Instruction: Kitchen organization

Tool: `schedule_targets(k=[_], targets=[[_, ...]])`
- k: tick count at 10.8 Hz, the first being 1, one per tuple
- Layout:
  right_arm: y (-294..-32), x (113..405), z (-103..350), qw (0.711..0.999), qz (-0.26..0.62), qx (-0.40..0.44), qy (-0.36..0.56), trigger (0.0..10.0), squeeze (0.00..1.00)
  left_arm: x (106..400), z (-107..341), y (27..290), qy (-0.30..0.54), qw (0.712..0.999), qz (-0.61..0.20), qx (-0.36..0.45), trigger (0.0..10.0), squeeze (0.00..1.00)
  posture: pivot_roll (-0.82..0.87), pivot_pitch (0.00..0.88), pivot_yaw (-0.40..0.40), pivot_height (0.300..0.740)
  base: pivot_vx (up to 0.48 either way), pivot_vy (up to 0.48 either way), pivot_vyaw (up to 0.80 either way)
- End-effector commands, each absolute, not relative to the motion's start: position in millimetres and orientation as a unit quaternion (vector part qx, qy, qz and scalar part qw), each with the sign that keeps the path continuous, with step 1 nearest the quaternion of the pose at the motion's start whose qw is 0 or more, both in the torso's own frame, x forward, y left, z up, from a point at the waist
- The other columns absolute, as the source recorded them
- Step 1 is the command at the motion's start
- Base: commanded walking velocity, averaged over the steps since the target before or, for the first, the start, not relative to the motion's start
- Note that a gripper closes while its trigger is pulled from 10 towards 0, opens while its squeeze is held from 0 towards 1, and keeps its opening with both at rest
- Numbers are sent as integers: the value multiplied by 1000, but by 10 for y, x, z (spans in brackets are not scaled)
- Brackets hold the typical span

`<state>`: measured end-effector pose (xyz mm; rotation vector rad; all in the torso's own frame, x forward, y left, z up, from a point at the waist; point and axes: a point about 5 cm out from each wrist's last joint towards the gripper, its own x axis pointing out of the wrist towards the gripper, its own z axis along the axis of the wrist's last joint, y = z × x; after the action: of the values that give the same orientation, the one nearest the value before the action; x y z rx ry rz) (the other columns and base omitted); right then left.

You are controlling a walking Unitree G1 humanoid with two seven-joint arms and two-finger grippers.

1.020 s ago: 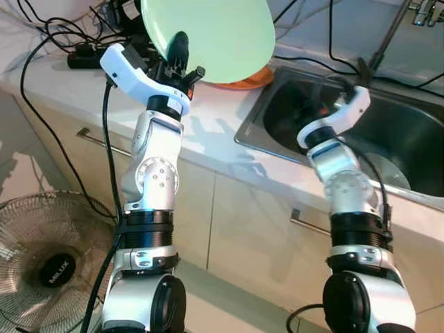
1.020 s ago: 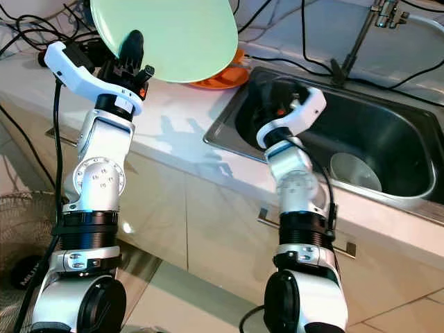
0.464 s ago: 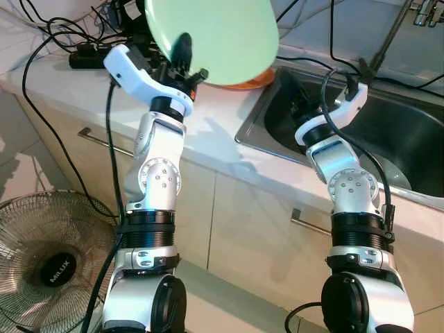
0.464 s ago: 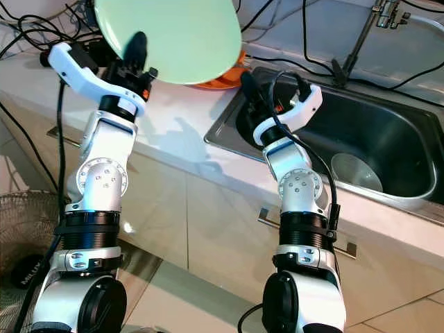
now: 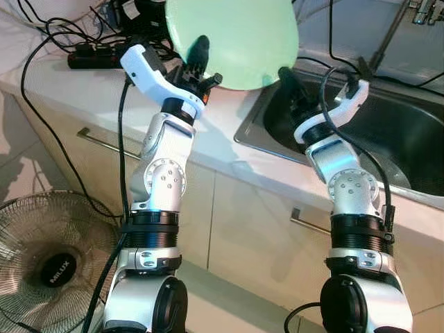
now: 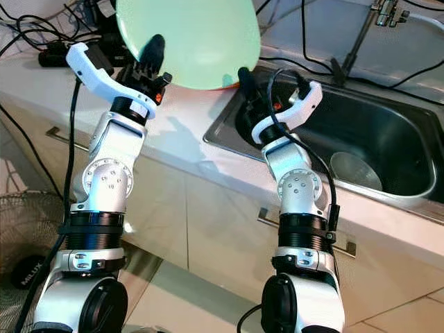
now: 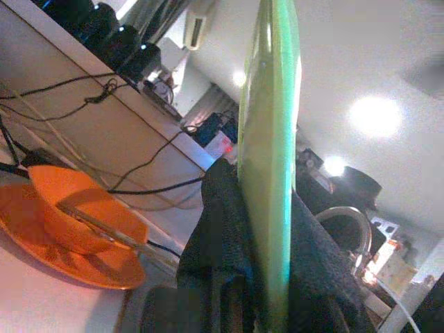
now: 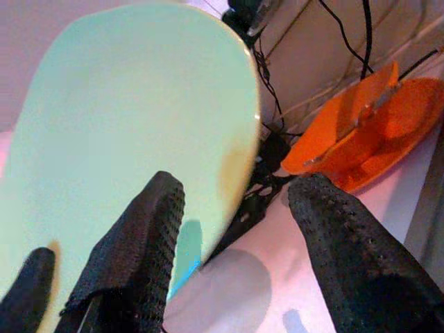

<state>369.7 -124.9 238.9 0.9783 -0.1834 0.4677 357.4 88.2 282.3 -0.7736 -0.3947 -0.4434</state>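
- A round fan stands on the floor below the countertop, close to the robot's left side.
- The cabinet front under the countertop carries 2 bar handles, 1 of them below the sink.
- The left gripper is raised above the countertop's front edge and clamps a large light green plate by its lower rim, 1 black finger on each face; the plate stands nearly upright, lifted clear of the countertop.
- The right gripper reaches from over the sink's near-left corner toward the plate's lower right edge, its 2 fingers spread wide and gripping nothing; 1 fingertip lies just beside the plate's rim, and whether it touches cannot be told.
- Inside the sink, a round metal bowl sits on the basin floor toward the right.
- Behind the plate, on the countertop beside the sink's left rim, an orange bowl rests on an orange plate, with a flat utensil lying across the bowl.
- Farther back on the countertop, black cables and a power strip lie against the wall.
- A tap rises behind the sink at the far right.
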Motion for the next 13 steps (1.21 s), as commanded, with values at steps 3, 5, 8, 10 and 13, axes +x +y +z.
schedule_targets(k=[3,5,8,10,13], targets=[[-1249,3663,2433,845,235,470,-103,10000,0,3515,2828,673,-173,857,-265,-408,10000,0,88,50,-1,740,0,0,0],[-1241,3654,2433,843,236,471,-106,10000,0,3507,2801,659,-164,850,-274,-418,10000,0,91,46,1,740,0,0,0],[-1232,3649,2432,840,237,476,-108,10000,0,3501,2752,630,-144,840,-287,-438,10000,0,90,43,5,740,0,0,0],[-1242,3642,2442,839,237,476,-112,10000,0,3513,2685,622,-127,832,-288,-456,10000,0,88,46,5,740,0,0,0],[-1279,3653,2437,842,224,477,-114,353,0,3533,2620,652,-113,831,-282,-466,10000,0,89,55,2,740,0,0,0]])
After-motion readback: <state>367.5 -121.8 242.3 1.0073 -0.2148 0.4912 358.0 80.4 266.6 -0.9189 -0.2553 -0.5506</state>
